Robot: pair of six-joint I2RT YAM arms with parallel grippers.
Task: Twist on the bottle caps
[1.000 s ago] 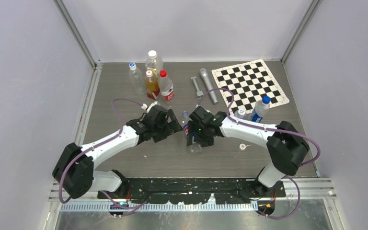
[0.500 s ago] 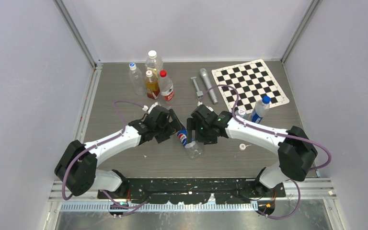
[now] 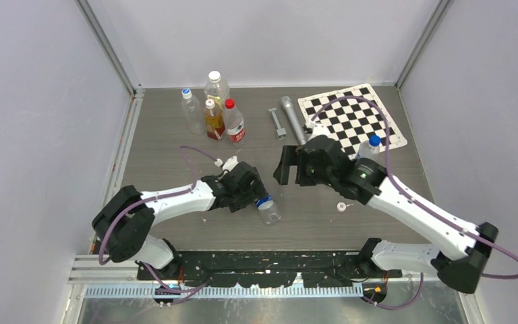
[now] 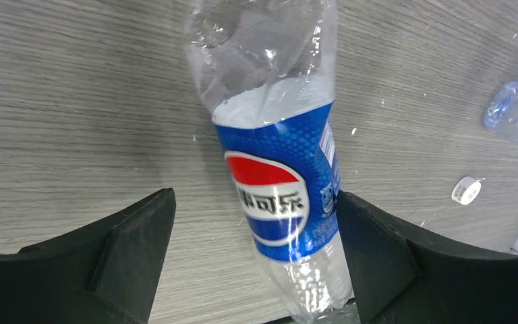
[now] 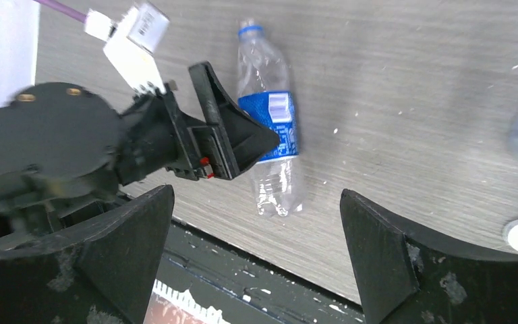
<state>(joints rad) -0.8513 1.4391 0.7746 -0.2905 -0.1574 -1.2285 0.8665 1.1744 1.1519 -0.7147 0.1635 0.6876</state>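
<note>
near the front middle of the grey bench [image 3: 155, 155] the pepsi-style bottle [image 4: 276, 182] lies on its side, its red-white-blue label turned up; whether its neck carries a cap i cannot tell

the left fingers [image 4: 125, 243] are spread wide to either side of that bottle, released and not clamping it: one finger stands clear of the label, the other is right at its edge

a little to the right a loose white cap [image 3: 341, 206] sits flat on the bench, apart from any bottle

just beyond, the right fingers [image 5: 384, 263] hang above the bench, fully parted with nothing between them; the right wrist view looks down past them at the lying bottle and the left arm

behind the right arm a bottle with a blue cap and blue label [image 3: 364, 156] stands upright at the near edge of the checkerboard mat [image 3: 351, 121]

farther back, a grey cylinder [image 3: 290, 111] and a small tool [image 3: 277, 123] lie beside the mat, and at the far left stand four bottles close together: a slim clear one [image 3: 191, 111], a larger white-capped one [image 3: 216, 86], an amber-liquid one [image 3: 214, 121] and a red-capped one [image 3: 234, 125]
</note>
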